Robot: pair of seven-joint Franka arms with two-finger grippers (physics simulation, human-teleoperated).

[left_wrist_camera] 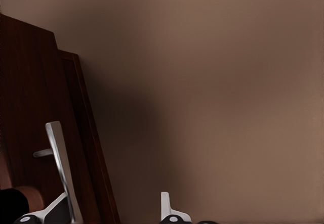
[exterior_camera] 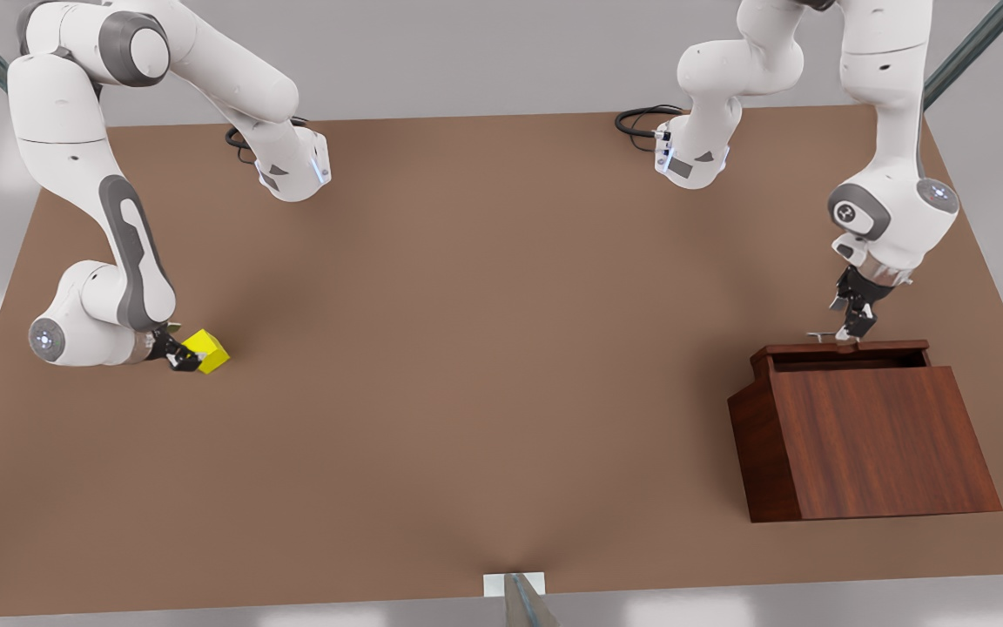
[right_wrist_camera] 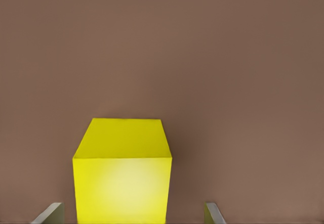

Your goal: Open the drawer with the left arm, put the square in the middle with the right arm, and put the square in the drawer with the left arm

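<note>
brown tabletop [exterior_camera: 484,348]. at 3 o'clock, left tool [exterior_camera: 854,326] spread around the drawer [exterior_camera: 845,353] handle [exterior_camera: 824,334]; may slip. at 9 o'clock, right tool [exterior_camera: 181,355], fingers apart, straddles the square [exterior_camera: 207,350]; could nudge it.

The right gripper [exterior_camera: 191,355] sat low at the cube [exterior_camera: 208,350], its forearm folded down and pointing toward the front view's right. Its fingers [right_wrist_camera: 50,214] stood spread, one on each side of the cube, clear of its faces. The left gripper [exterior_camera: 850,329] hung from a near-vertical forearm, pointing down at the back edge of the cabinet [exterior_camera: 867,435]. Its fingers [left_wrist_camera: 169,206] were parted, with the handle [left_wrist_camera: 61,168] lying against one of them.
</note>
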